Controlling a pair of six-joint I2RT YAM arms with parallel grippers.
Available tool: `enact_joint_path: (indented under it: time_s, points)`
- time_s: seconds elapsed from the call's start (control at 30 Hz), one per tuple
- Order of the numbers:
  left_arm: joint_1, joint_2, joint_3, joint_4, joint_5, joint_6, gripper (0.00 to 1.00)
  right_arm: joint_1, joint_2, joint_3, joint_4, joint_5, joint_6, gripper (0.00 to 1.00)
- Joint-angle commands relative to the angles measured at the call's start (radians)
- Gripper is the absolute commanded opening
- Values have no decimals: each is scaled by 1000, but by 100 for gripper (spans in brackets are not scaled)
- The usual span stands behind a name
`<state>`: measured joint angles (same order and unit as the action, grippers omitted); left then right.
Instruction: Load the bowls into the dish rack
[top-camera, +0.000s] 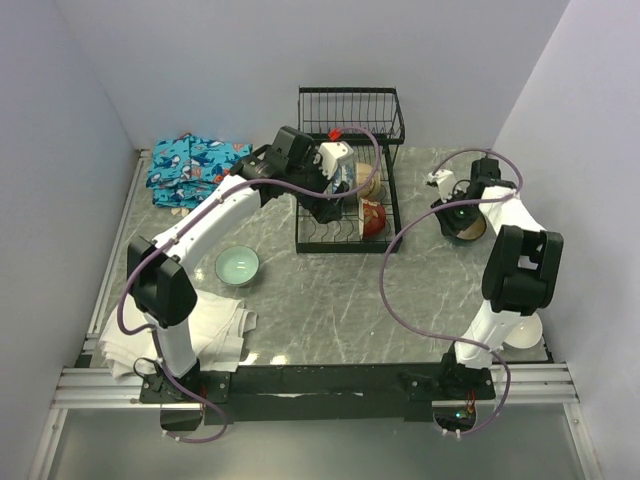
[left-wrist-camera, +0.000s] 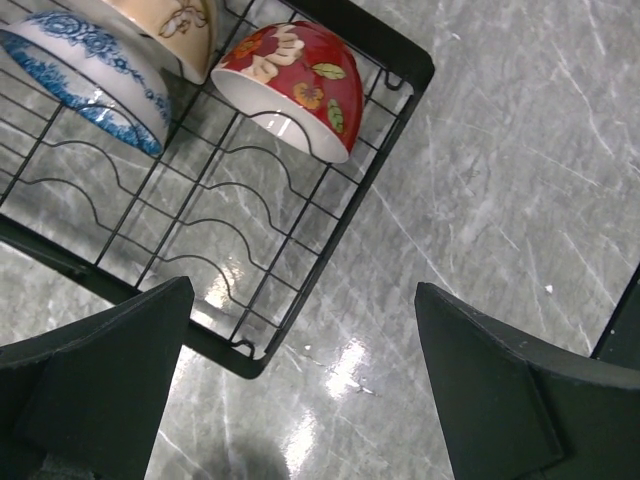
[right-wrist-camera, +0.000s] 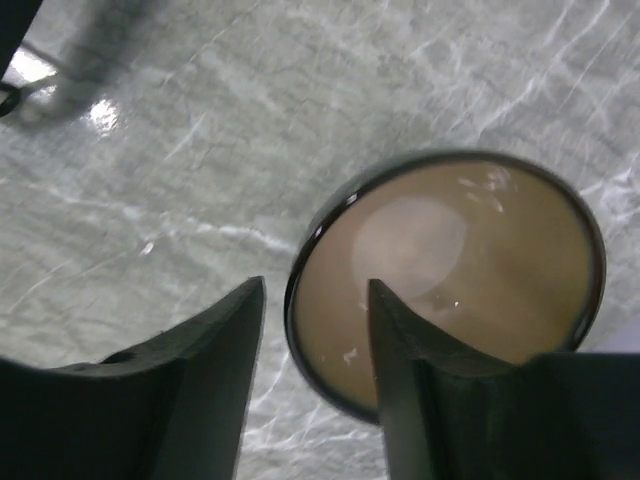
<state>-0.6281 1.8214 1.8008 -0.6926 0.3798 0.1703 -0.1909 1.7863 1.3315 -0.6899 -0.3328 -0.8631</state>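
Jaws on left wide apart, empty, over black wire dish rack (left-wrist-camera: 345, 222) holding red floral ceramic bowl (left-wrist-camera: 300, 85); jaws on right parted astride rim of tan round bowl (right-wrist-camera: 470, 270), lower right.

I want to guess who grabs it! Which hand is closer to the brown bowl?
Right. The right hand straddles the rim of the brown bowl; the left hand is over the dish rack.
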Motion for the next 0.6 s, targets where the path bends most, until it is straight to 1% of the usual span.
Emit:
enact_joint_path:
  time_s: [0.0, 0.03, 0.13, 0.2, 0.23, 0.3, 0.33, 0.4, 0.43, 0.5, 0.53, 0.57]
  points:
    - [4, -14, 37, 24, -39, 1, 99, 30, 30, 51, 47, 32, -50, 48]
    - [5, -17, 35, 22, -45, 6, 99, 34, 30, 48, 52, 46, -54, 39]
    - [16, -27, 22, 19, -45, 11, 100, 53, 6, 11, 59, 61, -92, 26]
    - [25, -34, 3, 18, -44, 9, 99, 71, -24, -26, 47, 69, -120, 21]
    - [28, -37, 0, 16, -42, 8, 99, 76, -46, -53, 37, 74, -125, 16]
    - [33, -43, -4, 11, -44, 14, 100, 90, -76, -84, 26, 77, -129, 11]
    - [33, -47, -6, 11, -48, 20, 99, 105, -114, -118, 10, 77, -128, 8]
    - [37, -59, -14, 13, -56, 37, 99, 122, -171, -164, -11, 55, -135, 7]
    - [41, -62, -15, 13, -64, 43, 99, 149, -241, -214, -17, 52, -139, 6]
    - [51, -71, -21, 13, -65, 49, 99, 177, -316, -265, -39, 38, -145, 6]
    - [57, -74, -26, 16, -65, 49, 99, 186, -382, -303, -65, 31, -145, 6]
    - [60, -80, -30, 15, -65, 49, 100, 233, -413, -319, -83, 25, -143, 6]
